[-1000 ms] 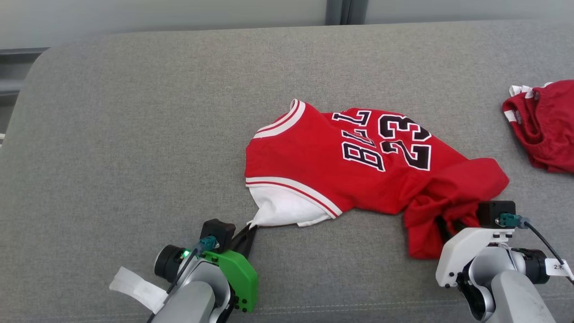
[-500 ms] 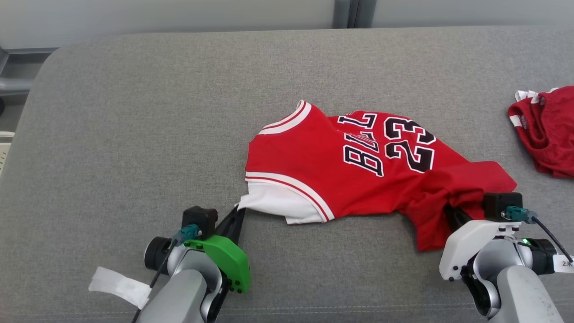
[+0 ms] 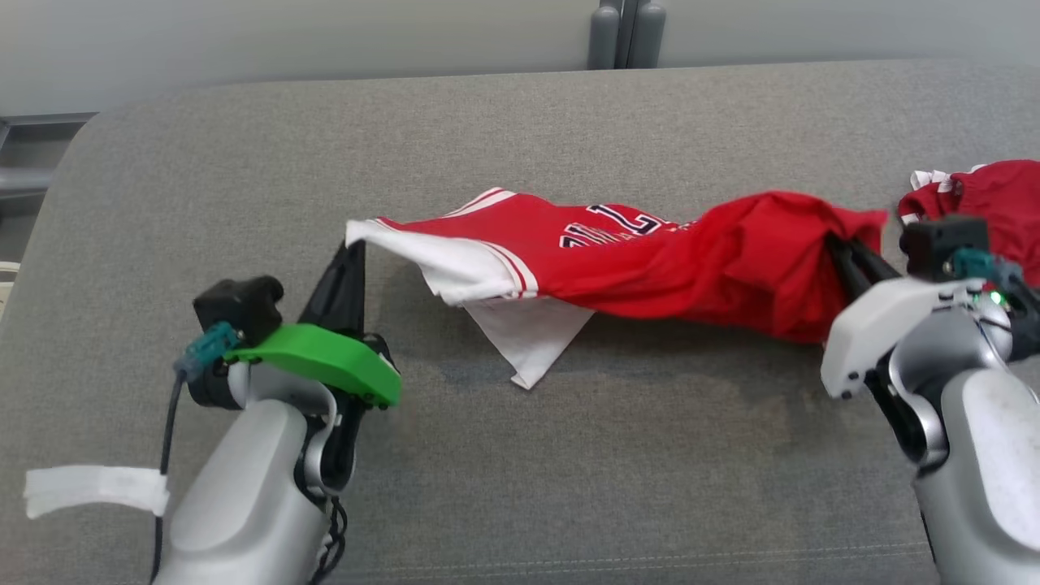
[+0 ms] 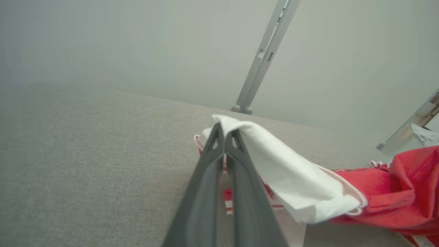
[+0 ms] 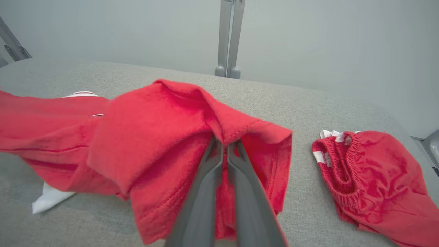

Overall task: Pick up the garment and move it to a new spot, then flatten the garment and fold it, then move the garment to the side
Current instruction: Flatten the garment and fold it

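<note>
Surface: a broad grey woven cushion (image 3: 244,203) under a pale wall, with a grey metal post (image 3: 626,36) standing behind its far edge.
Garment: the red sleeveless basketball jersey (image 3: 650,260), white-trimmed with black-and-white lettering, hangs in front of the post. It is strung crosswise between the two arms, with most of it clear of the cushion. Its middle sags, and a white flap (image 3: 536,345) droops to the cushion or just above it; I cannot tell which.
Left gripper: the left gripper (image 3: 355,244) is left of the post, on the robot's side of it. Its two dark fingers are pressed together on the jersey's white corner.
Right gripper: the right gripper (image 3: 830,237) is right of the post. Its fingers are closed tight on a bunch of red cloth that drapes over the tips.
Other cloth: crumpled red shorts (image 3: 991,195) with a white-striped waistband lie farther right of the post, just beyond the right gripper.
Done: the pick-up looks complete, with both ends held.
In hand: probably the carry to a new spot.
Left: setting down, flattening, folding and moving aside. The right end is twisted and bunched, so flattening will likely take work.
</note>
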`<state>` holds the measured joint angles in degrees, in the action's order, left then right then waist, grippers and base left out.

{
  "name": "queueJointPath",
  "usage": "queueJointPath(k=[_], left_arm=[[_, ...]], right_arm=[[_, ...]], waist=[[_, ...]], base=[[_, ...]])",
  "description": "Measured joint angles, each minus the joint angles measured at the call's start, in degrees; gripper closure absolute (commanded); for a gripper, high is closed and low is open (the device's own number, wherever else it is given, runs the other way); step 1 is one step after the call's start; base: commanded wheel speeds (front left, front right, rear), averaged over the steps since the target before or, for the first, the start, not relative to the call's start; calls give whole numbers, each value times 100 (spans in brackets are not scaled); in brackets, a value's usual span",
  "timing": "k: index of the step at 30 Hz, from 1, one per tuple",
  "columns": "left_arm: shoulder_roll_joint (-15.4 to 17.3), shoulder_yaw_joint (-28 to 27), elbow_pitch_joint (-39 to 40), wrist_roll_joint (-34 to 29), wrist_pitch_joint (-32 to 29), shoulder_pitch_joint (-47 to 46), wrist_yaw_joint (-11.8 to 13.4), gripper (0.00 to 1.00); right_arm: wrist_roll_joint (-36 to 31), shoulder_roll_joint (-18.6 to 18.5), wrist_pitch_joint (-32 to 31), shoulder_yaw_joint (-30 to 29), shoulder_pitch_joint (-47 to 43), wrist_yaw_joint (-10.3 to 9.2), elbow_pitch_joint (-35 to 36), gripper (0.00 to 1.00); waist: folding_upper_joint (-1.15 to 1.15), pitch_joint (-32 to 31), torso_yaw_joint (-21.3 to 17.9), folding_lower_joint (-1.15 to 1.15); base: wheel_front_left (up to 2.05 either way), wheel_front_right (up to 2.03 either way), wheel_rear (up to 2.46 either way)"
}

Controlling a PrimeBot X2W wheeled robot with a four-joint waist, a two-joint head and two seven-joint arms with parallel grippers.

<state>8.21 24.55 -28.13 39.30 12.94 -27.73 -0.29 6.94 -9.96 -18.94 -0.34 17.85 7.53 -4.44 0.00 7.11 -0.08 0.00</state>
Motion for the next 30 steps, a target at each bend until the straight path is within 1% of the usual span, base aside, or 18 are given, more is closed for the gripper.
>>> queueJointPath(k=[3, 7, 9, 12, 17, 19, 20, 23, 27, 30], left_arm=[[46, -124, 165, 9, -86, -303, 135, 100], [62, -234, 125, 38, -186, -828, 219, 100], [52, -301, 42, 31, -179, -1172, 286, 100], [27, -393, -52, -12, -119, -1667, 361, 100], [21, -524, -111, -69, -38, -2299, 439, 100], [16, -541, -58, -82, -18, -2382, 491, 100], [16, -541, -58, -82, -18, -2382, 491, 100], [18, -528, 97, -82, -22, -2349, 526, 100], [27, -470, 452, -53, -112, -1852, 643, 100], [57, -386, 772, -10, -237, -1307, 743, 100]], right_arm=[[15, -300, -37, 442, 726, -1, -421, 100], [46, -599, 172, 1101, 1870, -1, -1299, 100], [-21, -705, 407, 1399, 2475, 0, -1724, 100], [-130, -844, 931, 1653, 3307, 0, -2301, 100], [-268, -1027, 1701, 2208, 4300, 0, -2945, 100], [-177, -1155, 1890, 2450, 4459, 0, -3119, 100], [-177, -1155, 1890, 2450, 4459, 0, -3119, 100], [40, -1401, 2026, 2758, 4475, 0, -3209, 100], [396, -1947, 1916, 3264, 4122, 0, -3076, 100], [698, -2358, 1748, 3449, 3633, 1, -2822, 100]], waist=[[0, 27, -35, 0], [0, 122, -57, 0], [0, 189, -56, 0], [0, 289, -25, 0], [0, 401, 105, 0], [0, 416, 174, 0], [0, 416, 174, 0], [0, 415, 255, 0], [0, 378, 317, 0], [0, 370, 308, 0]], base=[[0, 0, 0], [0, 0, 0], [0, 0, 0], [0, 0, 0], [0, 0, 0], [0, 0, 0], [0, 0, 0], [0, 0, 0], [0, 0, 0], [0, 0, 0]])
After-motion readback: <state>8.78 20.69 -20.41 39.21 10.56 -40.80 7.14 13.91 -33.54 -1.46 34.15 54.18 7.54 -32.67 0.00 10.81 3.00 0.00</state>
